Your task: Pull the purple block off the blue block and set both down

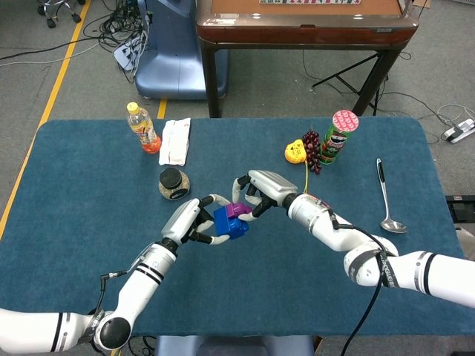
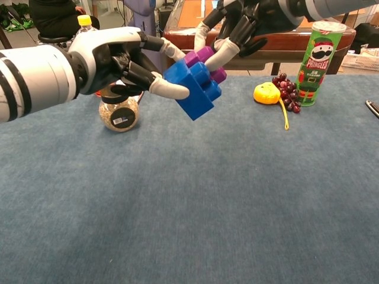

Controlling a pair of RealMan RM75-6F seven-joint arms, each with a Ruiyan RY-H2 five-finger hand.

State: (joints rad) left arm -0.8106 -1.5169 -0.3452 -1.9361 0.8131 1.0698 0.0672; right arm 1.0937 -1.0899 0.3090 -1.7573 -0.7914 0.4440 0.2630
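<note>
far left, near the table's back: clear plastic bottle of orange drink with yellow cap (image 1: 142, 127), white folded cloth or packet (image 1: 175, 141) just beside it, round glass jar with black lid (image 1: 174, 183) nearer the middle. all on the dark blue felt-covered table (image 1: 74, 208).

next, white and black left hand (image 1: 187, 220), raised above the table, fingers wrapped around the chunky blue plastic building block (image 2: 192, 89), holding it tilted in the air; one pale fingertip across its near face in the chest view.

seated on the blue block's far upper side, still joined to it: smaller purple plastic block (image 2: 202, 60), studs showing. no gap visible between the two.

right of that, white and black right hand (image 1: 266, 189), reaching in from the other side, pale fingertips (image 2: 214, 60) pinching the purple block from above and the side. so both hands occupied, one per block, blocks midair over the table's middle.

judged progress: both grips taken, pull not yet done, blocks not yet apart. left to do: separate purple from blue, then lower each to the felt and let go.

further right, well apart: yellow pumpkin-like toy (image 1: 295, 152), bunch of dark purple grapes (image 1: 312, 149) touching it, green crisp tube with pink lid (image 1: 339, 136), silver metal ladle (image 1: 387, 199).
</note>
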